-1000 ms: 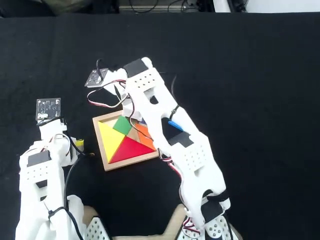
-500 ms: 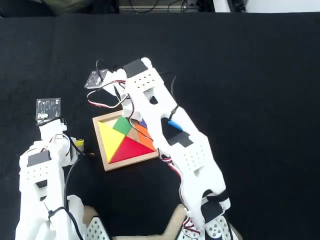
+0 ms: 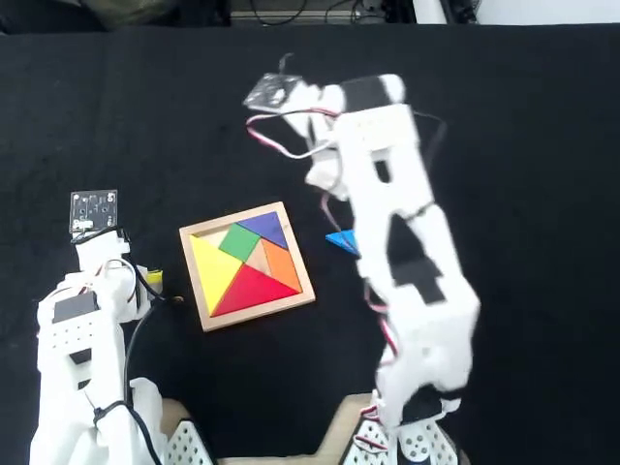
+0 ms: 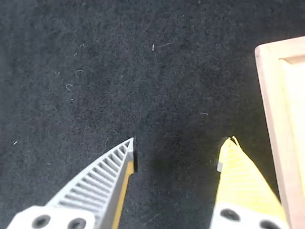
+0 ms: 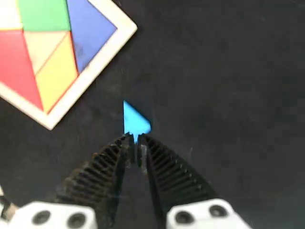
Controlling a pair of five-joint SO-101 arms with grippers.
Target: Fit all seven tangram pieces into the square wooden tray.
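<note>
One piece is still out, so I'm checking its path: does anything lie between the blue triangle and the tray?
Nothing visible does. Only bare black cloth lies between the blue triangle and the near rim of the wooden tray.

Worktop (image 3: 523, 126): black cloth, matt, slightly fuzzy, flecked with lint. Tray (image 4: 272, 105): pale bare wood, smooth; tangram pieces (image 3: 254, 289): smooth, painted in flat colours. Arms (image 3: 426, 305): matt white plastic; jaws: ribbed plastic.
</note>
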